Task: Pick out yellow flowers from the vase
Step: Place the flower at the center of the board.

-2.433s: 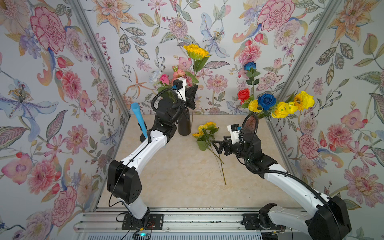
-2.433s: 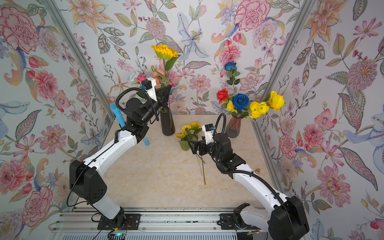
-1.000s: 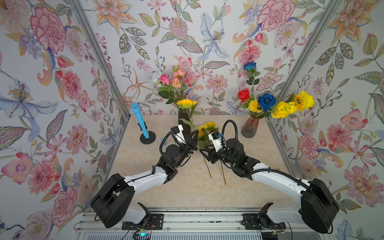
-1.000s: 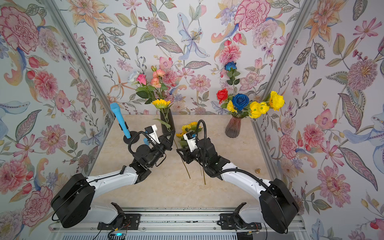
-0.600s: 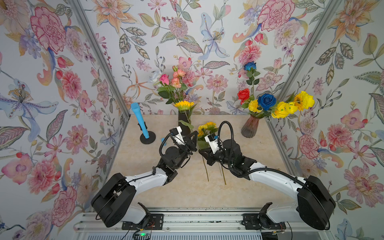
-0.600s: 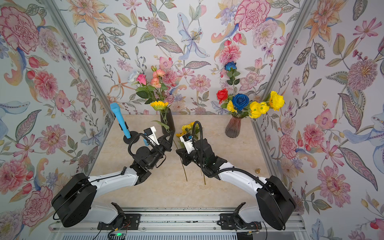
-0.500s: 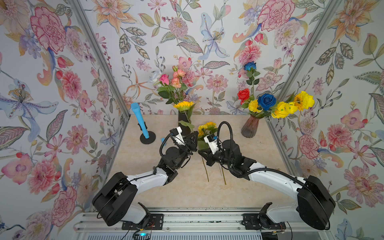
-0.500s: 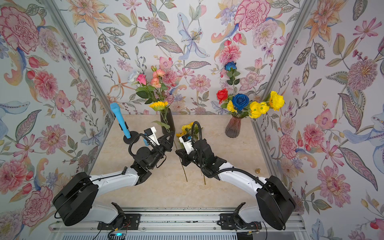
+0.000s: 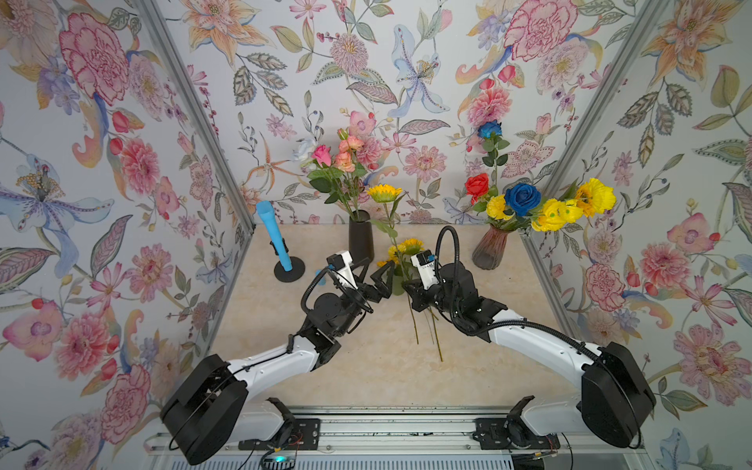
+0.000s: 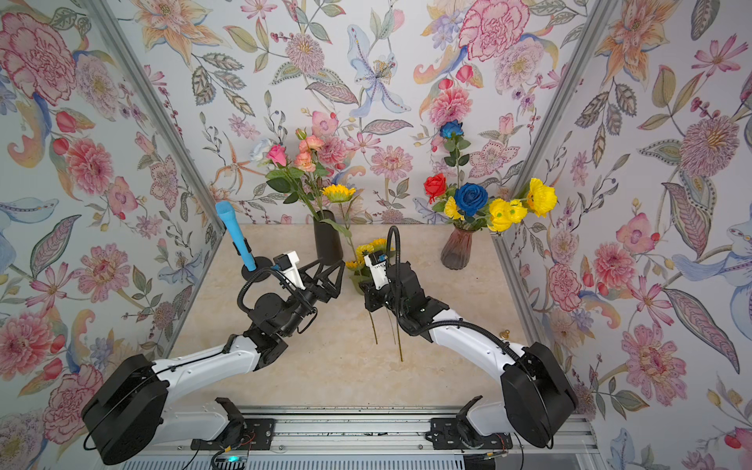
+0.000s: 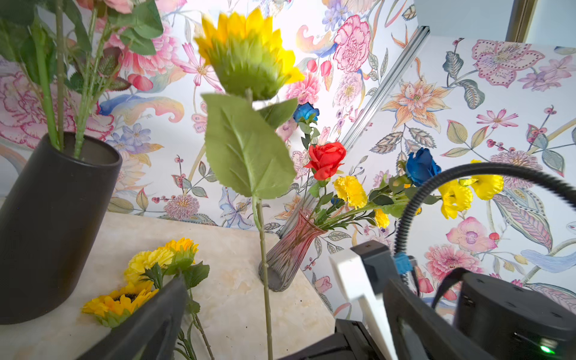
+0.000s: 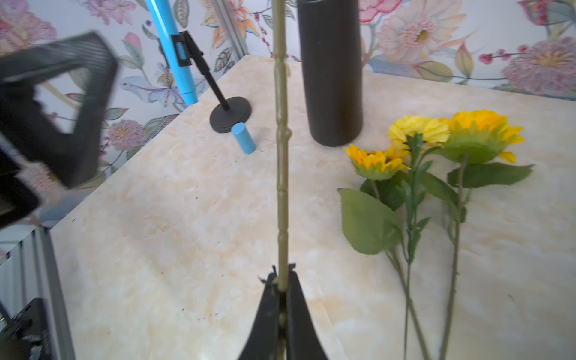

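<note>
In both top views the left pincer [image 9: 375,273] stood spread wide and empty just in front of the black vase [image 9: 361,238]. The right pincer [image 9: 409,289], slightly further from that vase, was clenched low on the stem of a sunflower [image 9: 383,192]. Its head rose beside the vase's mouth, clear of it. Three picked yellow flowers [image 9: 407,249] lay on the bench [image 9: 366,374] by the vase's foot. The step looked like laying this sunflower with them. I judged it best for the open pincer to back straight off without snagging the leaf. The clenched one should then tip the top-heavy bloom down slowly.

The left wrist view showed the stem [image 11: 265,280] standing free between the spread jaws, thin and plastic. It carried a broad serrated fabric leaf [image 11: 246,149] under a slightly blurred head. The black vase was a smooth matt cylinder. Well beyond it, a ribbed pink glass vase [image 11: 290,252] held ruffled yellow pompoms [image 11: 350,190] with a red rose [image 11: 325,159] and a blue rose [image 11: 420,165], so more picking seemed to remain.

The right wrist view showed the tapered black jaws pinched on the waxy, knuckled stem. The bench was glossy cream marble-look. A small blue cylinder [image 12: 243,142] lay near the vase, on the side away from the picked flowers.
</note>
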Tool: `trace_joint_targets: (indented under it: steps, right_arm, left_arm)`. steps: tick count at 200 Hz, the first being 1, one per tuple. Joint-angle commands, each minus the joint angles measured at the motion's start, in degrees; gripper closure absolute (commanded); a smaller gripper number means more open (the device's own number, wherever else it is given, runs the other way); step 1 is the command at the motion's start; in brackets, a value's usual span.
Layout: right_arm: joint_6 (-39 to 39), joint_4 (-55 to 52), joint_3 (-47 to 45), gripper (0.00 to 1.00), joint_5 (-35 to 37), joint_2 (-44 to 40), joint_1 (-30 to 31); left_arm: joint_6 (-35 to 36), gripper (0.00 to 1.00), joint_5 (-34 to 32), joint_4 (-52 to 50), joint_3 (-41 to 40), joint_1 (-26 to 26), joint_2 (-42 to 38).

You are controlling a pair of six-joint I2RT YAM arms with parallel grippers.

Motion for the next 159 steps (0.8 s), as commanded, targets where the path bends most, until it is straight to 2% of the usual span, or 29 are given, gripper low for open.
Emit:
trace_joint_targets:
  steps: [1,88,159]
  right_arm:
    - [1.2,-6.9,3.2,1.00,4.8,3.2,-3.2]
    - [-0.4,-19.3,13.7,1.00,11.0,21.6,-3.5]
    - [-0.5,-21.6,16.6,1.00,12.6,27.4,-3.2]
  left_arm:
    - [5.0,0.00,-1.3,-3.5,-2.6,-0.5,-3.9]
    - [7.7,0.00,-1.1,-5.0,-11.1,-0.6,-9.3]
    - [8.6,0.00,-1.7,-4.5,-13.0,-0.6,-10.0]
